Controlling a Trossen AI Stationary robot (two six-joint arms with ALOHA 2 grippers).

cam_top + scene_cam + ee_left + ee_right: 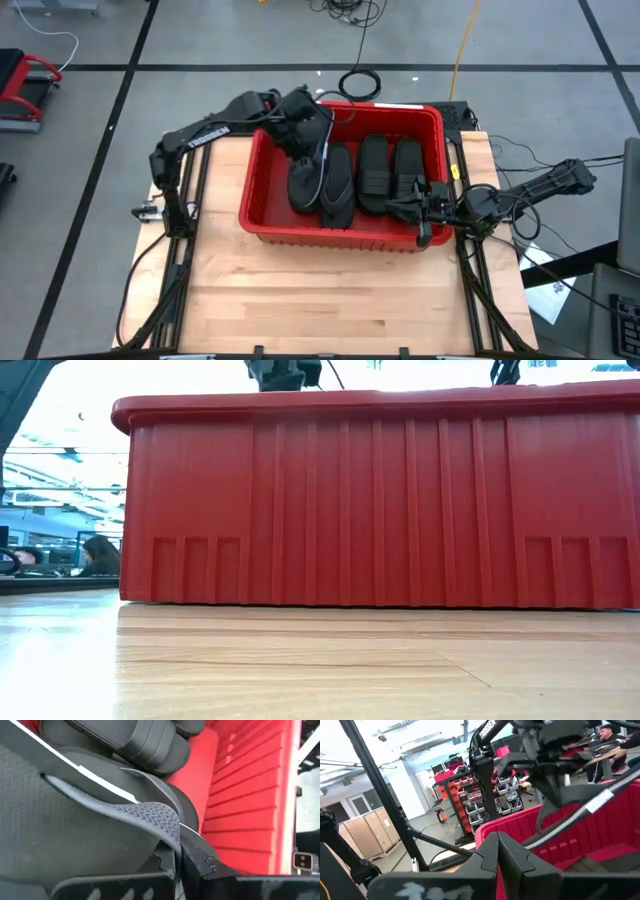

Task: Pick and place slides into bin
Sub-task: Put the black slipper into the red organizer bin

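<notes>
Start with the bin (262, 180): it sits mid-counter (300, 290), and every slide you can see except the leftmost, still held up, already lies inside it, side by side, with none left on the wood. Your left gripper (300, 135) is raised above the bin's far left corner, over the leftmost slides (305, 180); its fingers are pressed together and appear to pinch the flip-flop's thong strap (150, 815). To finish this well, lower until the sole rests flat, then release and lift straight up so the strap does not snag. The right gripper (430, 207), pressed together and holding nothing, waits at the bin's right wall.
</notes>
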